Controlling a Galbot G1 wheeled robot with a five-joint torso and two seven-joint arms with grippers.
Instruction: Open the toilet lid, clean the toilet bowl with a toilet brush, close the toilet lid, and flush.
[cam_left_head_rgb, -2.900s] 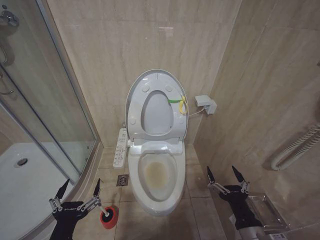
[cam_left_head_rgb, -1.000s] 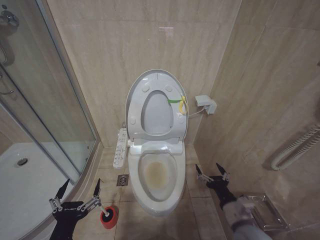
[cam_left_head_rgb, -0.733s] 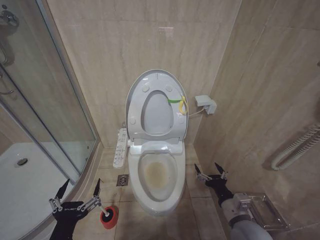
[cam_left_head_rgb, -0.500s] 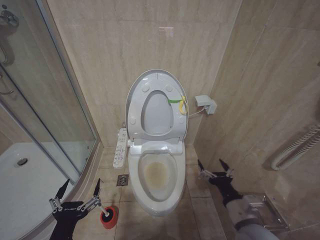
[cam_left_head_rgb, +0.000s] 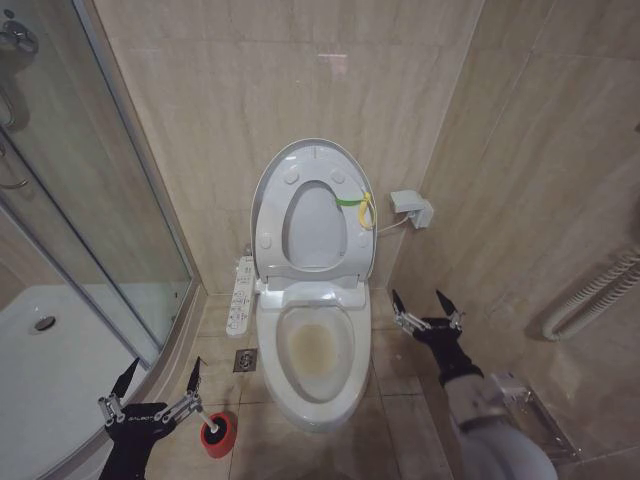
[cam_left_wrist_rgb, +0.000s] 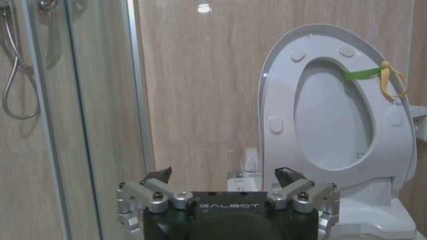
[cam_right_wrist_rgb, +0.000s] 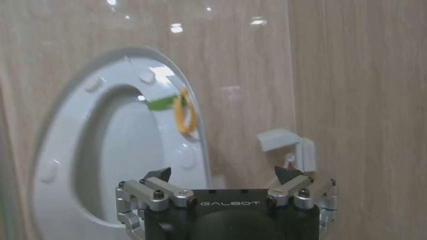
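**Lid up, both grippers empty beside the toilet**

In the head view, the toilet lid (cam_left_head_rgb: 313, 215) stood upright against the back wall with the seat raised against it, a yellow-green strap (cam_left_head_rgb: 358, 204) at its right edge. Below it the toilet bowl (cam_left_head_rgb: 313, 350) lay uncovered, brownish-yellow staining showing inside. The right gripper (cam_left_head_rgb: 426, 304) hung in the air just right of the bowl's rim, near the side wall, its fingers spread wide and holding nothing. The left gripper (cam_left_head_rgb: 160, 379) sat low at the left, near the shower enclosure (cam_left_head_rgb: 90, 240), also spread wide and empty. Just beside it on the floor stood the toilet brush (cam_left_head_rgb: 212, 426) in its red holder (cam_left_head_rgb: 219, 436), apart from the fingers.

In the left wrist view, the left gripper (cam_left_wrist_rgb: 227, 177) showed open, nothing between its fingertips; the raised toilet lid (cam_left_wrist_rgb: 280, 100) stood ahead of it, with the shower glass (cam_left_wrist_rgb: 73, 100) to one side.

In the right wrist view, the right gripper (cam_right_wrist_rgb: 223, 175) was likewise wide open and empty, facing the lid's (cam_right_wrist_rgb: 73, 150) strap edge and a small white wall box (cam_right_wrist_rgb: 287, 145).
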